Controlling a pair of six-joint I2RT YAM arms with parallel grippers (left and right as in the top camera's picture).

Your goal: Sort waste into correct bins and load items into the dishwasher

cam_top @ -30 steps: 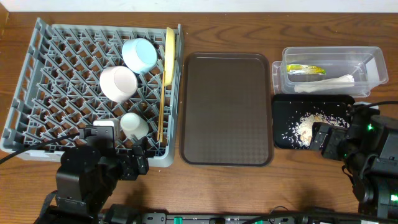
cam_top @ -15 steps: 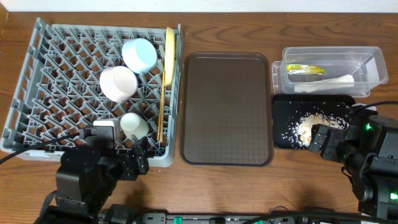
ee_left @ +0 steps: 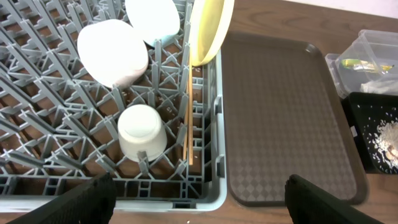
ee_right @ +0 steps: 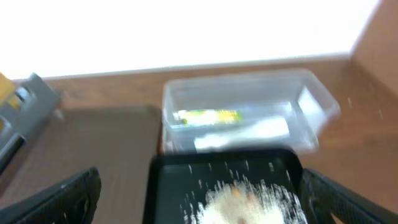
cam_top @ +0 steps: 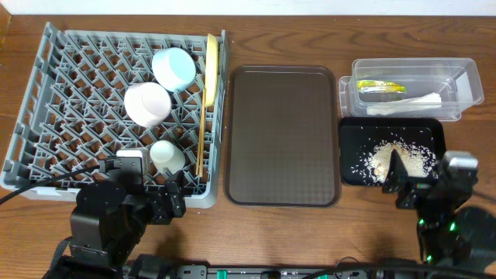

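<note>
The grey dish rack [cam_top: 46,101] holds the light blue bowl [cam_top: 174,68], white bowl [cam_top: 147,104], small white cup [cam_top: 166,156], yellow plate [cam_top: 211,68] on edge and chopsticks [cam_top: 201,147]. The clear tub [cam_top: 457,77] holds the green-and-yellow wrapper [cam_top: 380,86] and white napkin [cam_top: 407,102]. Rice scraps [cam_top: 395,159] lie in the black tray [cam_top: 353,147]. My left gripper [cam_top: 159,203] is open and empty at the rack's near edge. My right gripper [cam_top: 422,186] is open and empty at the black tray's near edge; its view [ee_right: 199,199] is blurred.
The dark brown serving tray [cam_top: 282,133] lies empty between the rack and the bins. It also shows in the left wrist view [ee_left: 286,112]. Bare wooden table runs along the near edge in front of the serving tray.
My right arm has risen a little and turned beside the black tray and now faces the tray squarely. The left arm has not moved.
</note>
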